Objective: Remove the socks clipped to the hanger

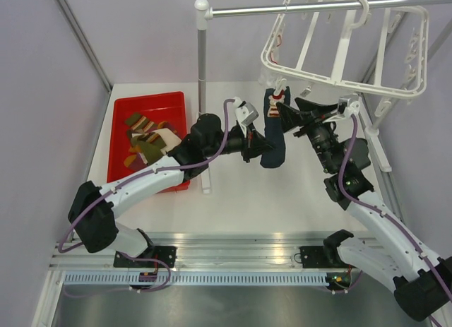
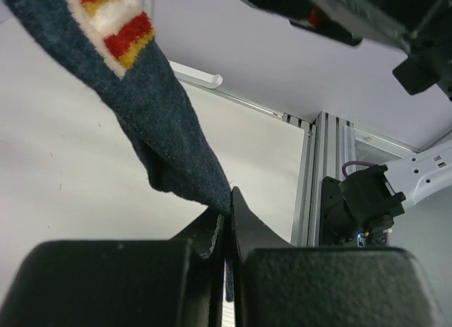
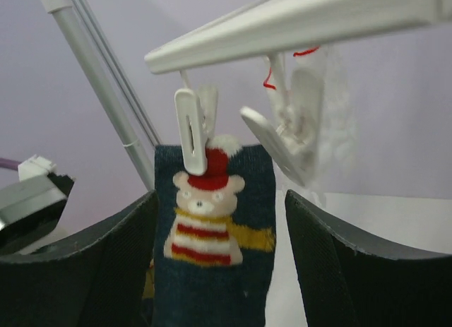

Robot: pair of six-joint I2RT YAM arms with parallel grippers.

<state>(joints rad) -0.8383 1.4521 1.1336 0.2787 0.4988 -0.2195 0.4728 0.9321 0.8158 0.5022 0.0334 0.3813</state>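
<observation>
Pale lilac walls [image 1: 42, 66] on left, back & right, w/ slim grey metal frame struts [image 1: 82, 41] running diag. across them. White surface [image 1: 282, 200], matte, rectangular. Metal pole stand [image 1: 201, 66] upright nr centre-back, white elbow joint [image 1: 202, 5] on top, horiz. rod [image 1: 247, 11] going off to the right. Red bin [image 1: 152, 101] on the surface's left side. Near edge: aluminium rail [image 1: 240, 242], white slotted duct [image 1: 233, 277] below it, then a dull grey strip [image 1: 233, 306]. Light even & soft; faint glare on the rail.
</observation>
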